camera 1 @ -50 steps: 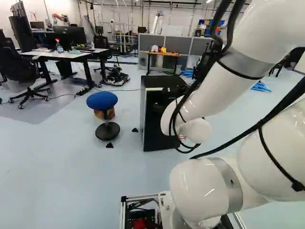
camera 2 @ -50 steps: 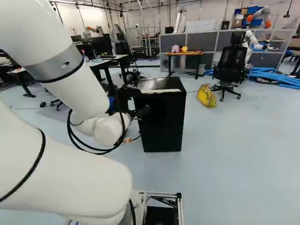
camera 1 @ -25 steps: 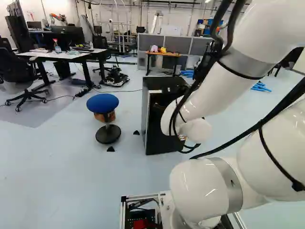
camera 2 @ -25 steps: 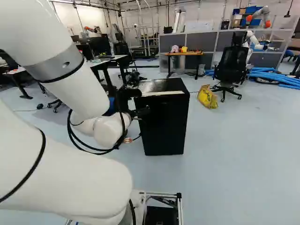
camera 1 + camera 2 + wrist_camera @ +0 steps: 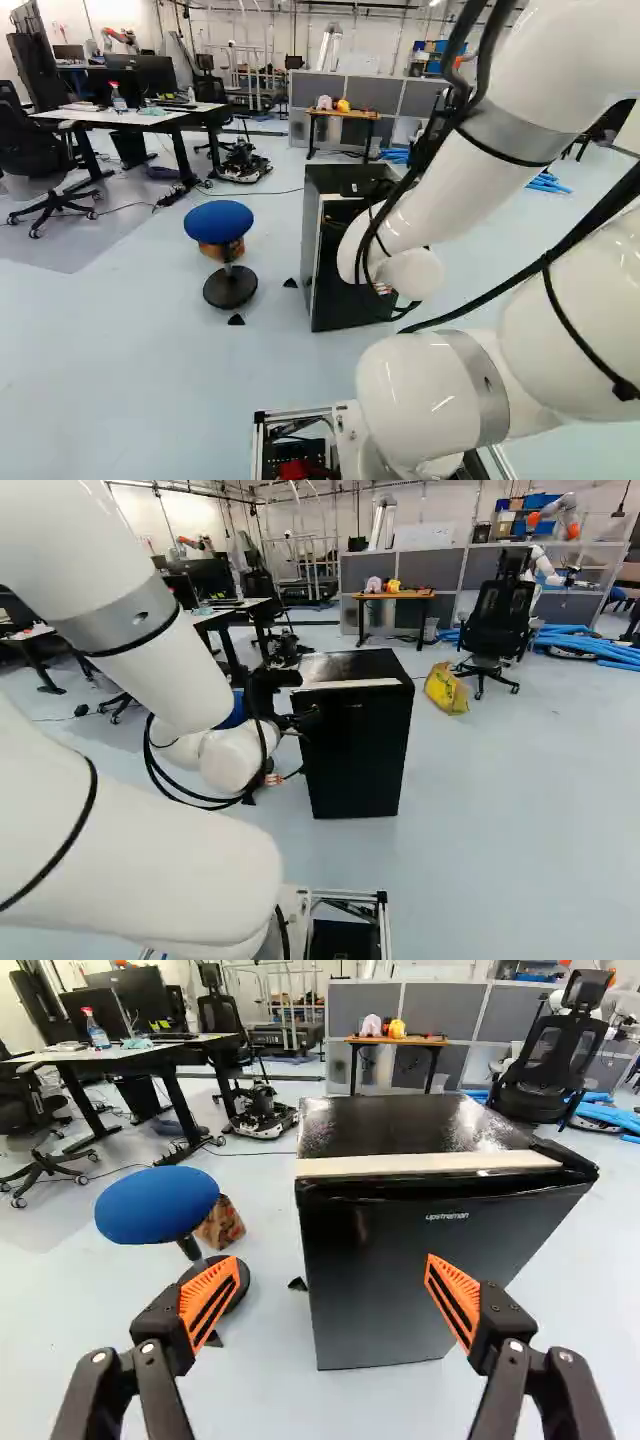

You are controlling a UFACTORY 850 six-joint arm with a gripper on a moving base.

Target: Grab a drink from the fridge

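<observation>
The black gripper (image 5: 303, 720) shows beside the fridge's front in the right base view, partly hidden by the white arm. In the wrist view the gripper (image 5: 325, 1300) stands wide open, nothing between its orange pads. Ahead of it is the black fridge (image 5: 420, 1250), its door facing the gripper and looking closed; one finger overlaps the door in view, the other the floor and stool base. A pale strip runs along the door's top edge. The arm covers part of the fridge (image 5: 345, 310) in the left base view. No drink can be seen.
A blue stool (image 5: 219, 222) stands left of the fridge, a small box behind it. Farther off are a white desk (image 5: 135, 116), an orange-topped table (image 5: 393, 594), a black office chair (image 5: 495, 620) and a yellow bag (image 5: 446, 688). Another robot (image 5: 545, 565) stands at the back.
The base has moved: the fridge looks nearer and has shifted rightward in both base views, the stool slightly too. The arm keeps its pose against its lowest joint.
</observation>
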